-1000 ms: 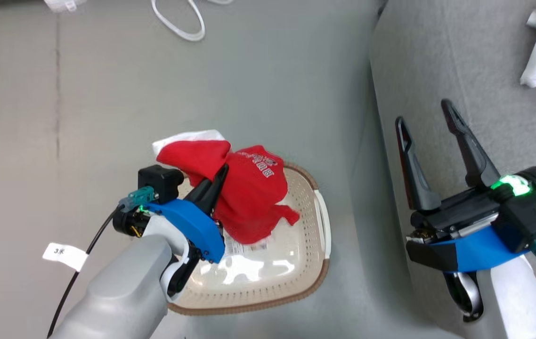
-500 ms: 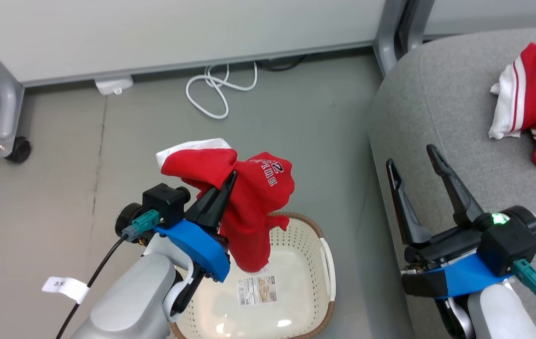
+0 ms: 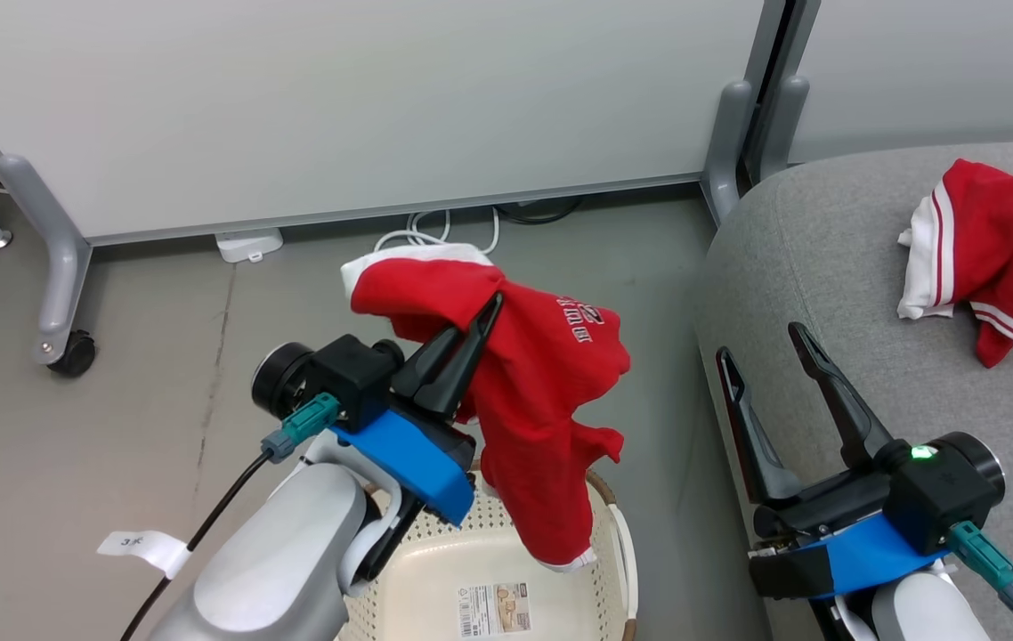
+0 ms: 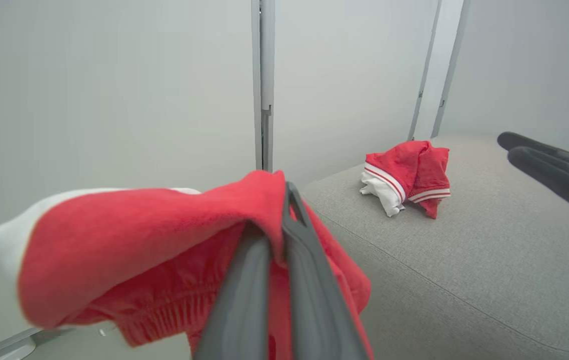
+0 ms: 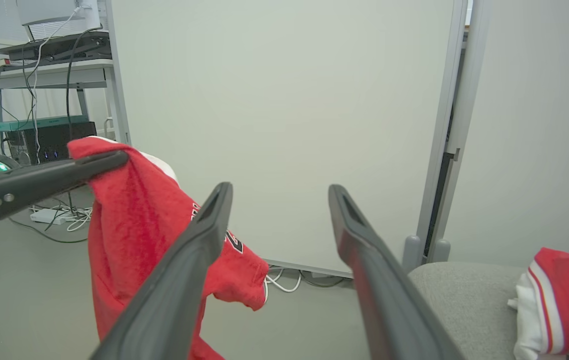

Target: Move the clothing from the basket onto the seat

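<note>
At centre of the head view, my left claw [image 3: 490, 307] is closed on the held garment [image 3: 551, 401], a red piece with white trim and small white lettering. The fabric is pinched between the two fingers near their tips, and the rest drapes down to the right of the claw. Its lowest hem hangs over the basket [image 3: 606, 570] at lower centre; I cannot tell whether hem and rim touch. The basket stands on the grey floor [image 3: 115, 427], and a label sticker [image 3: 493, 610] shows on its bottom. At lower right, my right claw [image 3: 762, 344] is spread wide, its fingers over the left edge of the seat [image 3: 827, 267]. The second garment [image 3: 996, 249], red with white striped trim, lies bunched on the seat at upper right, well apart from both claws.
</note>
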You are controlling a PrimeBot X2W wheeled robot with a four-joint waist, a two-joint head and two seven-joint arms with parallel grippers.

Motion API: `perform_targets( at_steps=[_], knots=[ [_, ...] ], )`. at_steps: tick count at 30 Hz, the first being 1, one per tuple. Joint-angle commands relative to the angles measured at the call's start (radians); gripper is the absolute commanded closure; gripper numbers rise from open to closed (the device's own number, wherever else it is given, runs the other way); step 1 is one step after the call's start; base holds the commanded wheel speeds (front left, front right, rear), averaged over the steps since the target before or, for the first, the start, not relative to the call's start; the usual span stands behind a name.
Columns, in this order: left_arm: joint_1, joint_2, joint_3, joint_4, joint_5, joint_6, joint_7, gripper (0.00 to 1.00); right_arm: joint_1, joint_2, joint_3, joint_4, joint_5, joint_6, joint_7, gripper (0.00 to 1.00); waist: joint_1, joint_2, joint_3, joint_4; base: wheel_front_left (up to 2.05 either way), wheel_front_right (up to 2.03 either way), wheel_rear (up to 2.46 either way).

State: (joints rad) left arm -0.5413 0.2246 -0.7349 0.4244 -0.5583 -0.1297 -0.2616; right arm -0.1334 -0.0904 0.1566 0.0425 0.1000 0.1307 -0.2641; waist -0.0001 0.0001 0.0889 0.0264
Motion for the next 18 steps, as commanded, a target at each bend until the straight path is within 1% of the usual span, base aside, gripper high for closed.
perform_targets(
  at_steps=[1, 11, 18],
  knots=[
    [-0.022, 0.000, -0.002, -0.006, 0.008, 0.000, -0.005, 1.00, 0.017, 0.003, 0.001, 0.000, 0.004, 0.000, 0.000, 0.00, 0.0001, -0.0001, -0.004, -0.001, 0.00, 0.00, 0.00],
    [-0.069, -0.002, -0.041, -0.063, 0.050, 0.002, 0.008, 1.00, 0.038, 0.013, 0.004, 0.000, 0.007, 0.000, 0.000, 0.00, 0.0001, -0.0001, -0.042, -0.008, 0.00, 0.00, 0.00],
    [-0.082, -0.014, -0.058, -0.089, 0.051, 0.009, 0.028, 1.00, 0.049, 0.021, 0.006, 0.001, 0.007, 0.000, 0.000, 0.00, 0.0001, -0.0001, -0.056, -0.011, 0.00, 0.00, 0.00]
  ],
)
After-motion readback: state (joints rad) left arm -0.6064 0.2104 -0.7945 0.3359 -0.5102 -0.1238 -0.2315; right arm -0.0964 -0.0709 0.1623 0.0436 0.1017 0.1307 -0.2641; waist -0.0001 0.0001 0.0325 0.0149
